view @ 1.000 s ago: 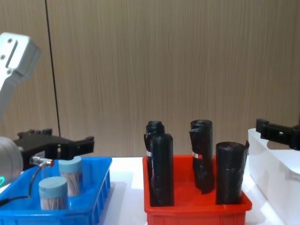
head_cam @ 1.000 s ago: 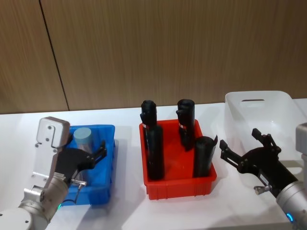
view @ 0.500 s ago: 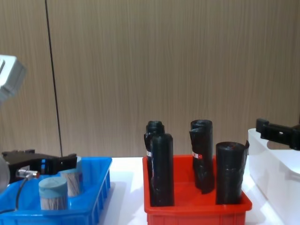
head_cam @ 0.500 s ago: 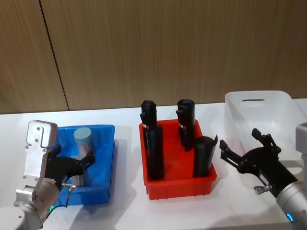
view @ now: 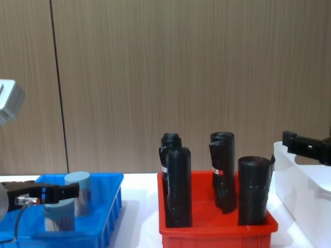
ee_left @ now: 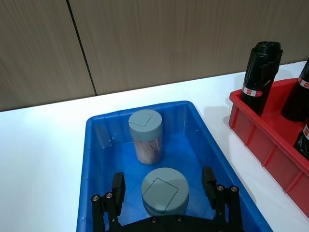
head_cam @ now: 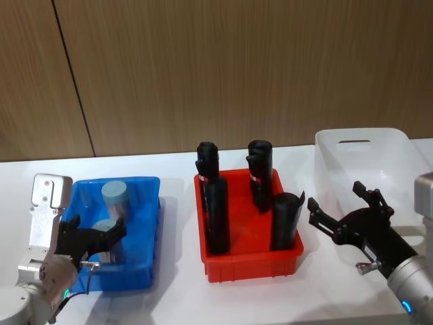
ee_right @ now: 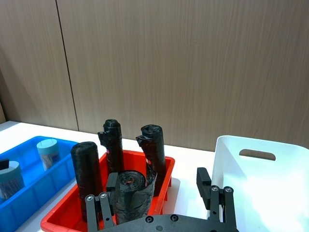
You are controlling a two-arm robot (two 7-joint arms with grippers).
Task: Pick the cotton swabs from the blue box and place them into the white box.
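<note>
in the blue box (ee_left: 94, 129), left end effector (ee_left: 163, 177) splayed, empty, astride near cotton swabs (ee_left: 164, 193)

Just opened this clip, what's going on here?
The left end effector is down in the blue box, open, with its fingers on either side of the nearer cotton swab tub but not yet gripping it. A second tub stands behind. The right end effector hangs open near the white box, beside the red bin of black rolls, holding nothing.
</note>
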